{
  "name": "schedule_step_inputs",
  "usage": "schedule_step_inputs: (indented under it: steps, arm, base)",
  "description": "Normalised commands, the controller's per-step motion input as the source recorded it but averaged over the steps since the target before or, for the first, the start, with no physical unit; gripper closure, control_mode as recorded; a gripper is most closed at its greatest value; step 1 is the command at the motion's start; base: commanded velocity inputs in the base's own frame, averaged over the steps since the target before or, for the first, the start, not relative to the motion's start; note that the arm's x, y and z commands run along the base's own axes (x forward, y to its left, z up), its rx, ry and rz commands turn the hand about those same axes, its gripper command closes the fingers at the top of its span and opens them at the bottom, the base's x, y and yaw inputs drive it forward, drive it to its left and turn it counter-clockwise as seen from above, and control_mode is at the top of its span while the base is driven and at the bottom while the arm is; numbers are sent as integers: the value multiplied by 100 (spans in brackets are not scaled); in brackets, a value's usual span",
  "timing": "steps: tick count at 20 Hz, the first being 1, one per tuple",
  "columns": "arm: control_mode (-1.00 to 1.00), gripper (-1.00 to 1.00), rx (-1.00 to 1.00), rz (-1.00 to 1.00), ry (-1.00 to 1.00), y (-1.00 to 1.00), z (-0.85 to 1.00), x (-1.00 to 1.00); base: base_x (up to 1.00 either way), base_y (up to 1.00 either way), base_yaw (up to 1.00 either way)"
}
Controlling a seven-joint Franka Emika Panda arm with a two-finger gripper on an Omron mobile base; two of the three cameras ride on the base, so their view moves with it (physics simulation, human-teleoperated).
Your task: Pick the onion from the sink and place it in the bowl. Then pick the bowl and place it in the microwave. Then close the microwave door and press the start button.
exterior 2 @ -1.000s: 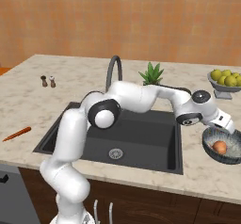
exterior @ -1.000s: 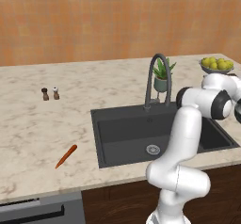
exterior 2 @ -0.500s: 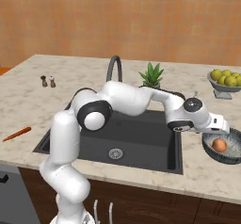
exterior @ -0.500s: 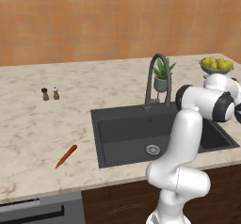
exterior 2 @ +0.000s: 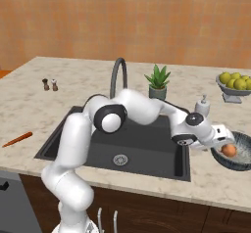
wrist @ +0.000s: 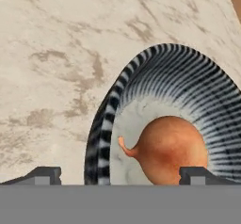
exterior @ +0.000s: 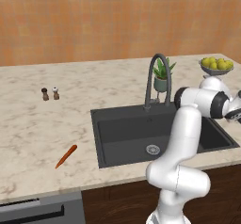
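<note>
One onion (wrist: 168, 150) lies inside the bowl (wrist: 188, 72), resting on the bowl's floor with nothing gripping it. In the hand view its short pointed stem end is directed toward the left of the frame and curls slightly upward, so its stem-to-root axis runs roughly across that view, level with the fingertips. The bowl stands on the marble counter (exterior 2: 206, 178) to the right of the sink (exterior 2: 142, 144), near the front edge, seen in the right base view with the onion (exterior 2: 228, 150) toward its near-left side. The gripper (wrist: 120, 175) is spread wide, its two dark fingertips (wrist: 44, 175) well apart at the bottom of the hand view, one over the counter outside the bowl's rim and the other just in front of the onion; whether that tip touches it cannot be told. In the right base view the gripper (exterior 2: 223, 135) sits just beside the bowl's (exterior 2: 240, 153) left rim. A carrot (exterior: 66, 156) lies on the counter left of the sink (exterior: 132, 133).
</note>
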Motion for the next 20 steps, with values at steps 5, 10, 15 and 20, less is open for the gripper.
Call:
schedule_step_inputs:
  steps: [5,10,15,20]
  arm:
    - [-100,-100,0,13,17,-29,-15,18]
    - [-100,100,0,12,10,-7,-30,5]
    - [-100,100,0,2,2,0,-23,-13]
    - [-100,100,-3,0,0,10,-9,-21]
  base:
    - [0,0,0]
    - [0,0,0]
    - [0,0,0]
    - [0,0,0]
